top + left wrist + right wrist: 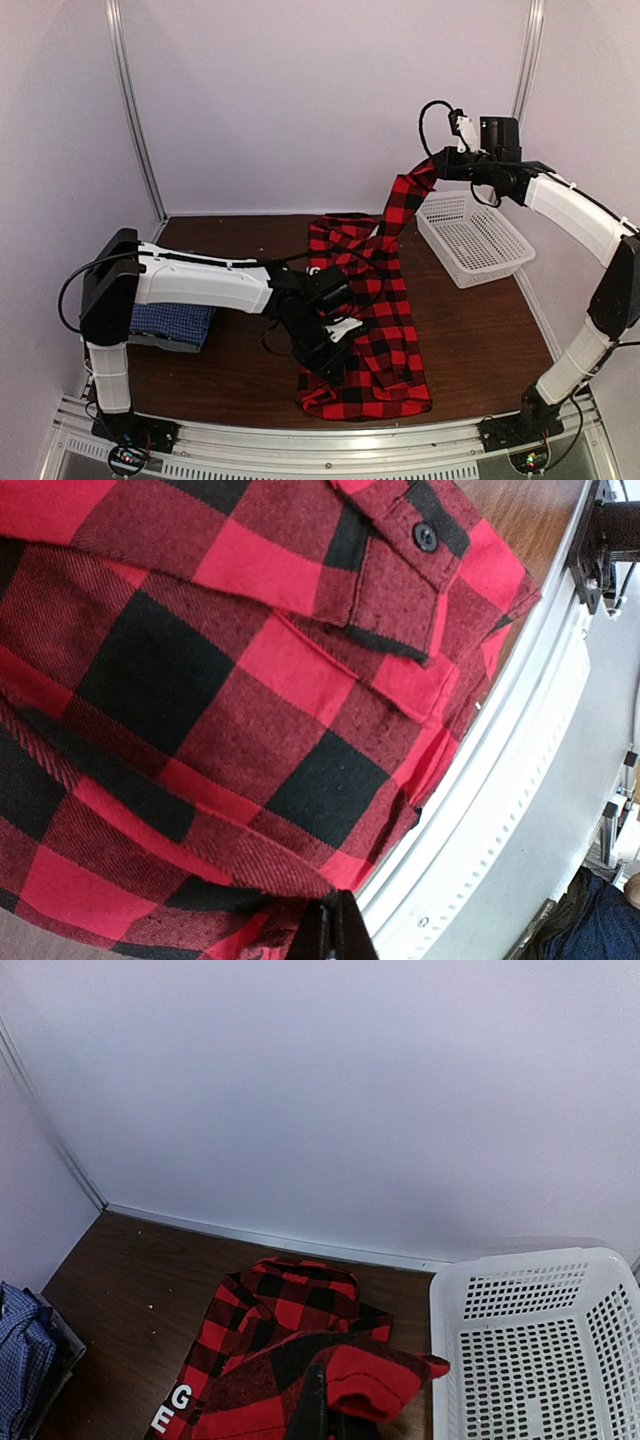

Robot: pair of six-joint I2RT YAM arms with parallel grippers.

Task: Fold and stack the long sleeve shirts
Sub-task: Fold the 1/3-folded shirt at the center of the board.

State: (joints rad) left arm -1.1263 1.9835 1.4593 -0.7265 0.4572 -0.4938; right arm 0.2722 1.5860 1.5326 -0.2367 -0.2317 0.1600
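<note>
The red-and-black plaid shirt (375, 330) lies lengthwise in the middle of the table, its hem at the near edge. My right gripper (432, 166) is shut on a sleeve end (385, 1380) and holds it high above the table, beside the basket. My left gripper (328, 352) is low over the shirt's left edge and is shut on a fold of the plaid cloth (250, 730). A blue fine-checked shirt (172, 322) lies folded at the left on a grey one (150, 342); it also shows in the right wrist view (22, 1360).
A white plastic mesh basket (472, 238) stands at the right back of the table, also in the right wrist view (540, 1350). The metal rail (300, 448) runs along the near edge. Pale walls close the back and sides.
</note>
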